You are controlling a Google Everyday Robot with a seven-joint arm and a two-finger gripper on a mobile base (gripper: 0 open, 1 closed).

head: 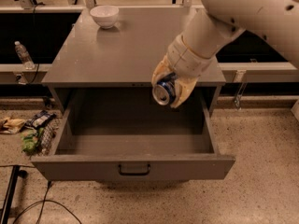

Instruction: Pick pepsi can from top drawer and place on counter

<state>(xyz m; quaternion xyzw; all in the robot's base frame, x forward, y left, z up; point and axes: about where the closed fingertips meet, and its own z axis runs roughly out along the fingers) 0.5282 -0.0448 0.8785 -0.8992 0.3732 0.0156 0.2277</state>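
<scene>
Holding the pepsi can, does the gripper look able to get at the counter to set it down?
Probably yes. The gripper, shut on the pepsi can, hangs by the front edge of the counter, above the open top drawer; the white bowl sits at a far corner, out of its way.

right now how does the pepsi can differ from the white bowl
The pepsi can is dark blue with a silver end; the bowl is white. The can hangs tilted in the gripper, above the open top drawer; the bowl sits upright at the far side of the counter. Both are small.
</scene>
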